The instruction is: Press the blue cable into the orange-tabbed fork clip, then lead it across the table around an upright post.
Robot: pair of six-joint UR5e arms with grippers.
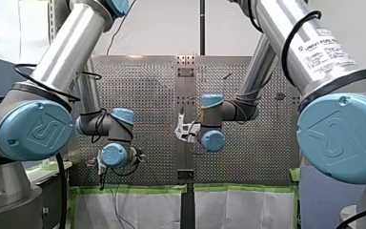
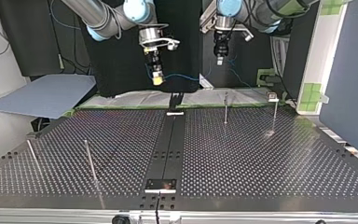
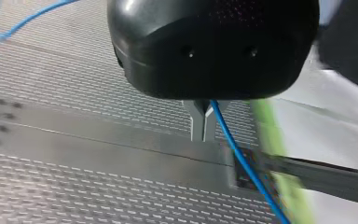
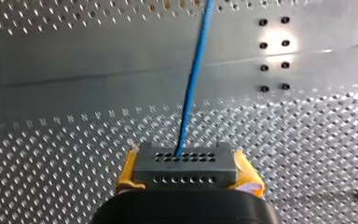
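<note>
The blue cable (image 3: pixel 244 163) comes out from between the metal fingers of my left gripper (image 3: pixel 203 134), which is shut on it, and runs down past a small dark fixture at the table's edge. My right gripper (image 4: pixel 184 161), with yellow pads, is shut on the blue cable (image 4: pixel 193 79), which leads straight ahead over the perforated plate. In the top view both grippers hang above the table's far edge, my right gripper (image 2: pixel 157 78) at the left and my left gripper (image 2: pixel 220 59) at the right, with the cable (image 2: pixel 182 76) slung between them. I cannot make out an orange-tabbed clip.
Thin upright posts stand on the perforated table (image 2: pixel 261 158): two at the far right (image 2: pixel 225 108) (image 2: pixel 275 114) and two at the near left (image 2: pixel 89 158) (image 2: pixel 32 156). A dark centre strip (image 2: pixel 168 144) ends in a small plate (image 2: pixel 161 185). Green tape edges the far side.
</note>
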